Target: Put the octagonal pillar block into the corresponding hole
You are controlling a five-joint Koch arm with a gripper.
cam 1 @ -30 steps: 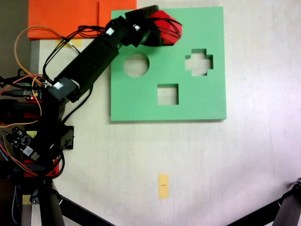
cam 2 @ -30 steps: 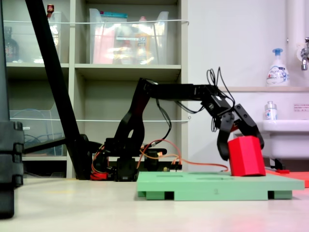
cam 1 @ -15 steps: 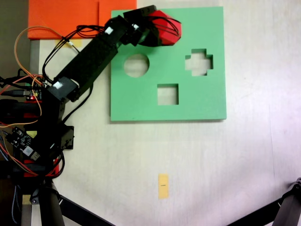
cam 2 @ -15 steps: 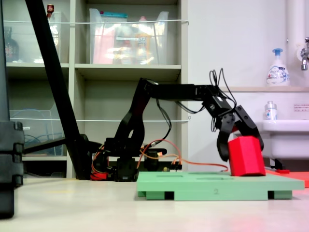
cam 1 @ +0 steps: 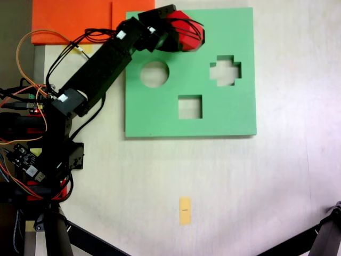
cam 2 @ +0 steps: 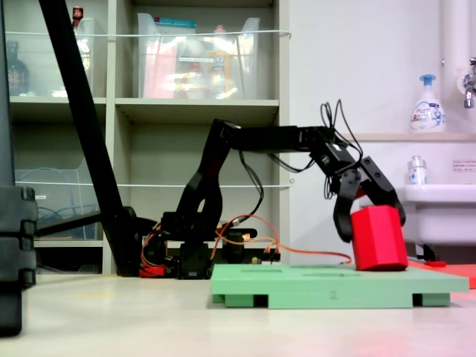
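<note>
One block is in play: our jaws [cam 2: 370, 221] grip the octagonal pillar block [cam 2: 378, 239], its base at the green board [cam 1: 234, 114] surface near the far edge. The corresponding hole stays hidden beneath; next we likely press down squarely.

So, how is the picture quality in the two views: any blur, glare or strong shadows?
In a fixed view from above, the image is soft and the pale table looks washed out with a pinkish tint at the right, with hardly any shadows. In a fixed view from the side, the bright red foam block in the gripper is fairly sharp, and the dark stand at the left is blurred.
</note>
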